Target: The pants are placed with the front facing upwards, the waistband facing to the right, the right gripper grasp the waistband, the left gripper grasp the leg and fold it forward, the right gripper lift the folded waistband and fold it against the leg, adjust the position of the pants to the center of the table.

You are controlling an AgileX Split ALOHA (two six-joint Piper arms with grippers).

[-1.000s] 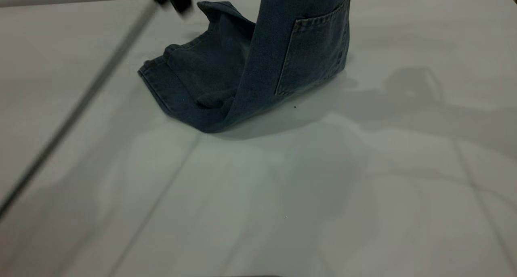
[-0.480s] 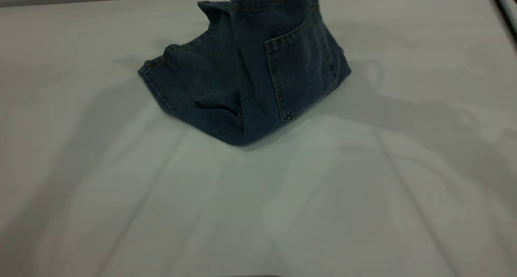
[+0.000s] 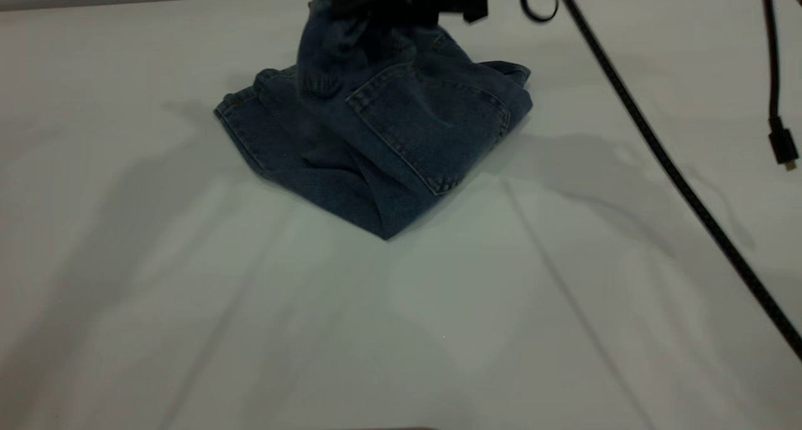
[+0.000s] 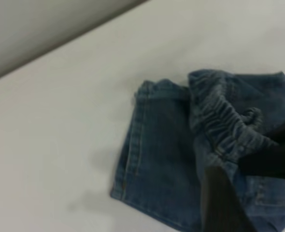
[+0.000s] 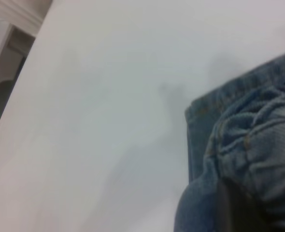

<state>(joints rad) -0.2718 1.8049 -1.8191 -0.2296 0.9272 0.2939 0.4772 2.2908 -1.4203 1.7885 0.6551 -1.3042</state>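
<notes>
White table (image 3: 188, 292); right gripper (image 3: 401, 4) clamps pants (image 3: 401, 135); left wrist shows waistband (image 4: 229, 125).

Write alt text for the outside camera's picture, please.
Dark blue denim pants lie bunched on a white table, back pocket up, their top gathered under a black robot hand at the upper edge. Black cables cross the right side.

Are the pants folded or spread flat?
Folded: the pants lie bunched, waistband doubled over the legs, back pocket up.
</notes>
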